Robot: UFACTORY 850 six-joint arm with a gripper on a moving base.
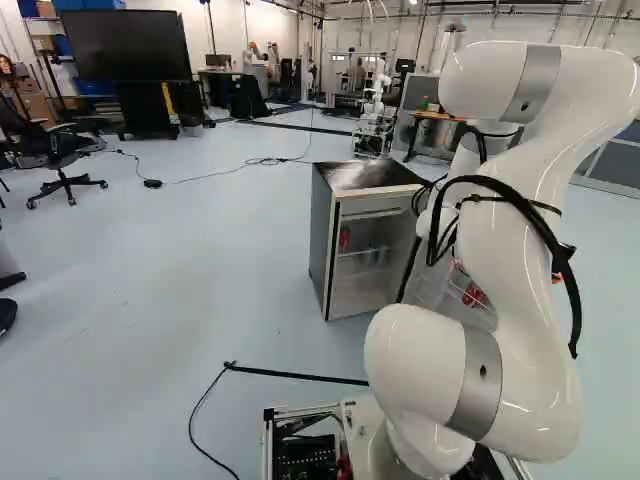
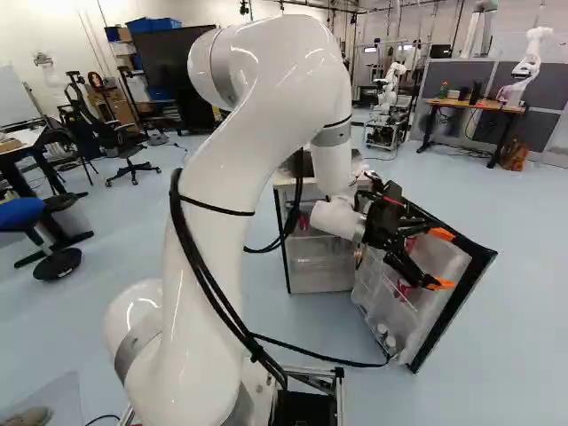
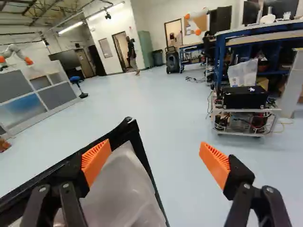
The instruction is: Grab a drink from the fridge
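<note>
Pale-blue flr (image 3: 161,104), fridge door (image 3: 125,187) nr one side of jaws, jaws spread wide

A small upright fridge (image 1: 321,240) is set on the floor (image 1: 200,300), its door (image 2: 454,306) swung wide open. Red items (image 1: 344,238) are shelved inside; small white-topped bottles (image 2: 387,337) are held low in the door.

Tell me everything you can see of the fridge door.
The door stands wide open beside the fridge: a black-edged panel with a pale, plastic-looking lining. Racks on its inner side hold red items and, near the bottom, small pale-topped containers. The fingers, open, are by its upper corner; one overlaps its edge in the wrist view, but I cannot tell whether they touch.
</note>
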